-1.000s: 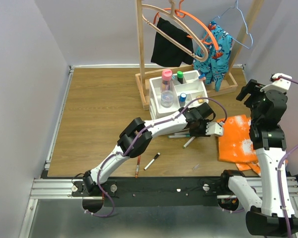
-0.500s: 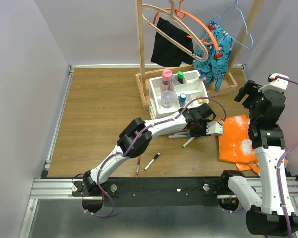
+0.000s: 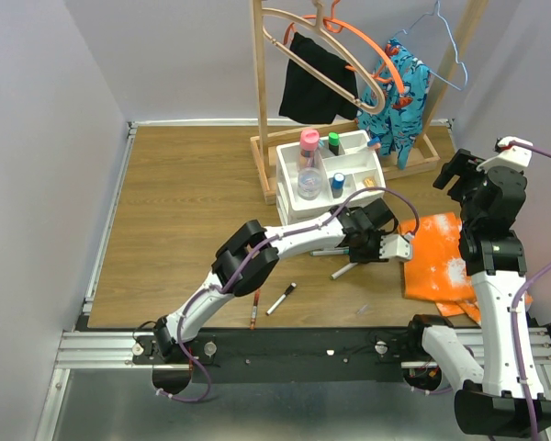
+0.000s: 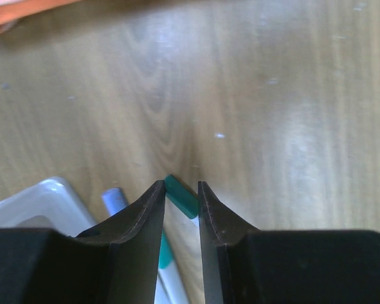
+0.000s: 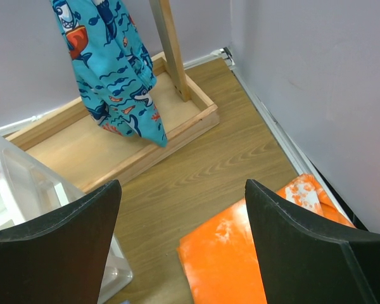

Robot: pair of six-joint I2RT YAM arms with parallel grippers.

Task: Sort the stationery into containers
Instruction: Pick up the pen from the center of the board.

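The left gripper (image 4: 180,185) sits low over the table with its two fingers part shut at the cap end of a teal-capped pen (image 4: 181,197). The wrist view shows the cap partly showing at the narrow gap between the tips, so I judge it at most straddled rather than gripped. The white barrel runs back under the fingers. From above, the barrel appears to slant away from the fingers toward 8 o'clock, so the pen's long axis lies roughly 2 to 8 and its far end is near the wood or on it; which cannot be told.

The white desk organiser (image 3: 282,179) stands near the fingers at about 11 o'clock, and bottles and markers are already upright in its tray. The orange cloth (image 3: 436,257) lies just beside the gripper at 3 o'clock.

The right gripper (image 5: 182,183) hangs raised at 2 o'clock, well apart, with its fingers spread wide and nothing between them. The left arm is plainly the nearer one.

Once held by one end, the pen will likely droop or swing, so the carry to the tray calls for a lift that clears the organiser's front wall before swinging toward 11
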